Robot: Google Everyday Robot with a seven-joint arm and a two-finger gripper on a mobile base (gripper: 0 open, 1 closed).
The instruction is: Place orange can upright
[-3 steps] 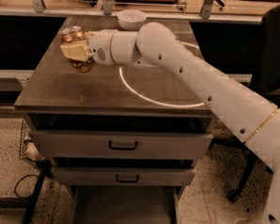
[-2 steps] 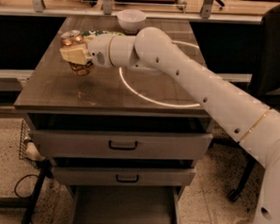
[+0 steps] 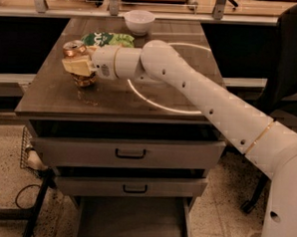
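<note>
Gripper (image 3: 79,67) is clamped round the orange can (image 3: 75,49) at left of frame, can near upright, base at or just above the tabletop (image 3: 54,98). Looks like the set-down step. Next move: seat the base flat, then open cleanly without tipping it.

Orange-gold orange can (image 3: 74,48), silver top, clasped in cream-tan gripper (image 3: 77,67) at nine o'clock of dark brown table (image 3: 52,94) with white ring (image 3: 159,107); green snack bag (image 3: 108,38), white bowl (image 3: 139,21) toward twelve.
</note>
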